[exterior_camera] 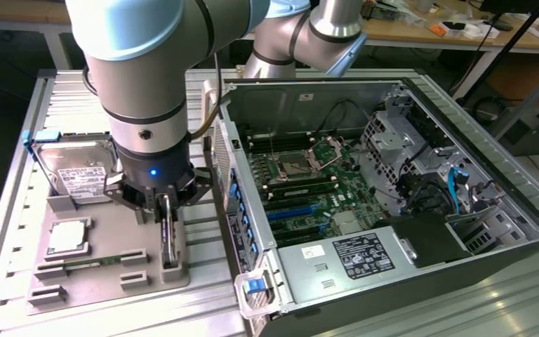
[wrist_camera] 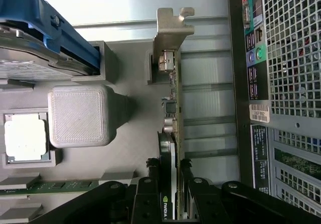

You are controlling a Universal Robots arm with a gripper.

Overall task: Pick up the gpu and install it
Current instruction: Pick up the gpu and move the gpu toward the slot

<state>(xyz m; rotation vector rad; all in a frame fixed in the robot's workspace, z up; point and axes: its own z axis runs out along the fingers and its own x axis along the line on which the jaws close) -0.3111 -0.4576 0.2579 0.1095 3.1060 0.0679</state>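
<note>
My pincer (exterior_camera: 165,214) is clenched on the gpu (wrist_camera: 175,113), which stands on edge in the tray (exterior_camera: 101,239). Lifting it and installing it into the case (exterior_camera: 344,91), at three o'clock in the exterior view, are not yet done.

Wooden bench (exterior_camera: 401,34) behind (cluttered)

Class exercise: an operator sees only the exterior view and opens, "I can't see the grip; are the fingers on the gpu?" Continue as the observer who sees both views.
Observer: Yes. In the wrist view the fingers press one on each face of the gpu.
Operator: Is it out of the fixture?
Observer: Looks seated: near its silver bracket, the card sits in a notch of the gray fixture.
</note>
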